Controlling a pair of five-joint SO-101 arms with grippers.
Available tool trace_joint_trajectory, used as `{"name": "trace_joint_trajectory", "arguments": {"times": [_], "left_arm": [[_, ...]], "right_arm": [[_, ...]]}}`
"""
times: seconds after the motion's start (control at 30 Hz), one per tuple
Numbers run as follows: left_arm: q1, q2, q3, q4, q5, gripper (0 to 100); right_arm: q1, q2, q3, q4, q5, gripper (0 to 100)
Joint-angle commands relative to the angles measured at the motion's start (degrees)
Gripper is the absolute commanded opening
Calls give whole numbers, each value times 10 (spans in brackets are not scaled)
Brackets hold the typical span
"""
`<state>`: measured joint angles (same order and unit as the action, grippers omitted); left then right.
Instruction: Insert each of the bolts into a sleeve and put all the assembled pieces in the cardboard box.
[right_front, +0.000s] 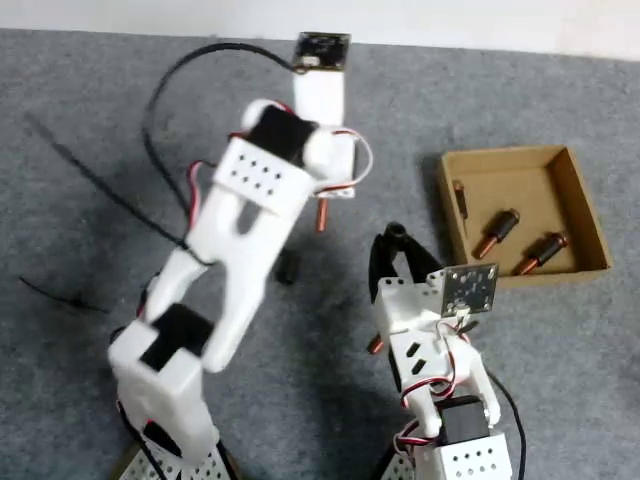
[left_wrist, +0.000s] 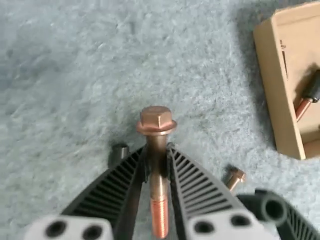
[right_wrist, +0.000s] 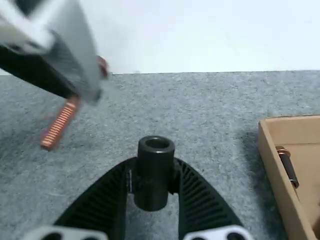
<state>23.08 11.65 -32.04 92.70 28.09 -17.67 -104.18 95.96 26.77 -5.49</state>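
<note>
My left gripper (left_wrist: 156, 149) is shut on the shank of a copper bolt (left_wrist: 156, 121), held off the grey mat with its threaded end (right_front: 322, 213) hanging down. My right gripper (right_wrist: 155, 172) is shut on a black sleeve (right_wrist: 156, 170) with its open bore facing up (right_front: 397, 233), just right of and nearer than the left gripper (right_front: 322, 195). In the right wrist view the held bolt (right_wrist: 57, 125) hangs tilted, off to one side of the sleeve. The cardboard box (right_front: 577, 190) at the right holds three assembled pieces (right_front: 497, 232).
A loose black sleeve (right_front: 287, 268) stands on the mat between the arms, and a loose bolt (right_front: 375, 345) lies beside the right arm's wrist. Black cable ties (right_front: 70, 160) lie on the mat at the left.
</note>
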Motion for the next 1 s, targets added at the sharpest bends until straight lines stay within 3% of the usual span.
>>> {"name": "trace_joint_trajectory", "arguments": {"times": [0.0,0.17,0.47,0.6,0.8,0.97], "left_arm": [[-5,-110,53,4,-6,4],[-5,-250,220,-98,-5,4],[-4,-442,611,-466,-6,4],[-6,-501,728,-611,-6,4],[-6,-620,879,-778,-3,4],[-1,-730,980,-868,-2,5]], "right_arm": [[-5,-12,66,-20,6,5],[-5,-12,66,-20,6,5],[-44,-12,66,-18,11,5],[-55,-12,66,-16,63,5],[-57,-11,66,10,110,5],[-57,-11,66,21,140,5]]}}
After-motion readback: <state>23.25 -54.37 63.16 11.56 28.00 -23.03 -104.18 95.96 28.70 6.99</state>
